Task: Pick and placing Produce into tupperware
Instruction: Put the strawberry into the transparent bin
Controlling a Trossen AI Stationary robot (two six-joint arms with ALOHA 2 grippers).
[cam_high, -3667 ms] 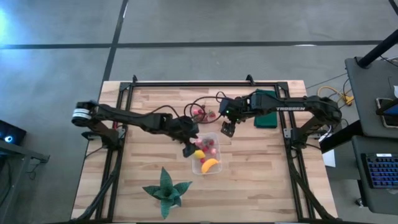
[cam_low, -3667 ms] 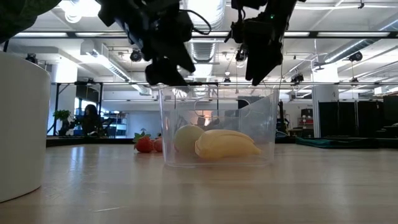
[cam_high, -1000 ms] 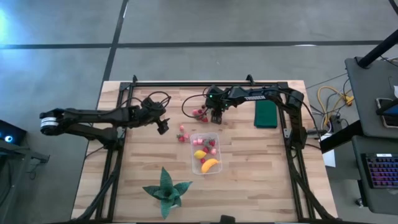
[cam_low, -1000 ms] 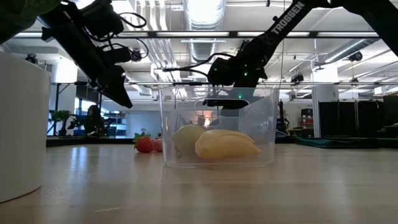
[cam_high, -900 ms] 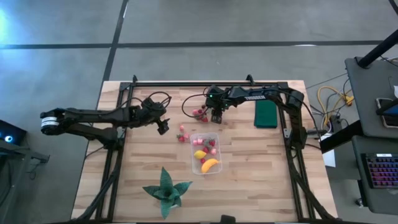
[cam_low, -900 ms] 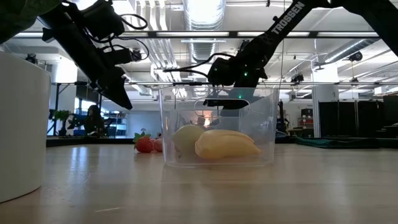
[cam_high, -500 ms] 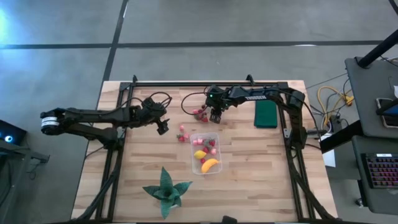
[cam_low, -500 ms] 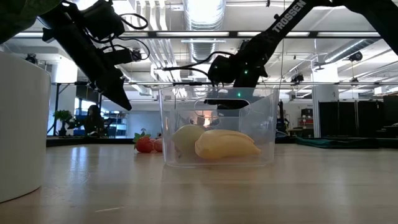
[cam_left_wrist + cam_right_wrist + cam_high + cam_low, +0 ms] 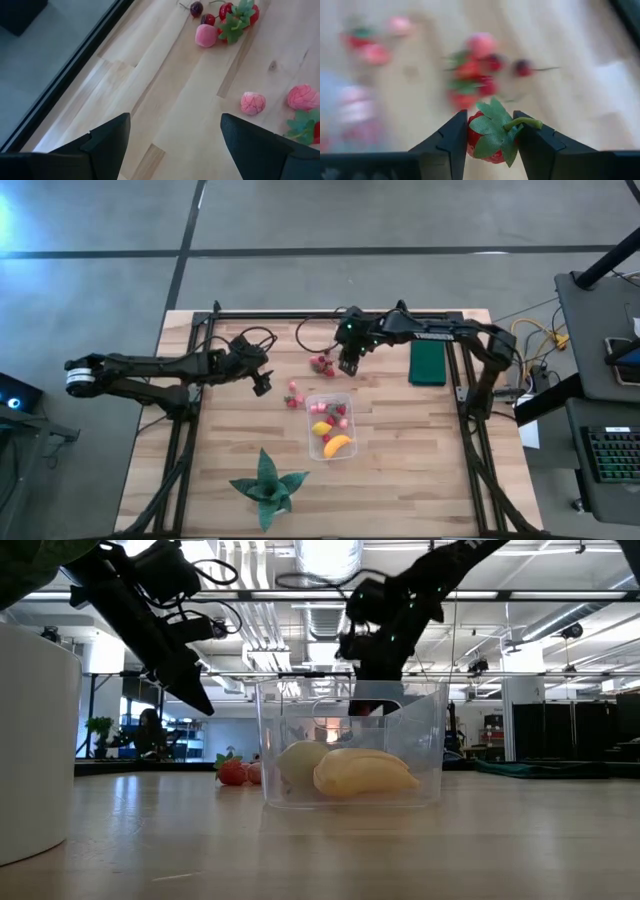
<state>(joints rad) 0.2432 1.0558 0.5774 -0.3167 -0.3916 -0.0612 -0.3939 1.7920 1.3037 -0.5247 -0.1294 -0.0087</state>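
- high view, left side: our left gripper waits with fingers spread wide and empty, loose strawberries between it and the tupperware.
- middle: banana and lemon already sit in the tupperware.
- right: our right gripper pinches a strawberry, above the far pile.
- risk: we think the grip is on the red body, but it could still slip out mid-carry and roll.
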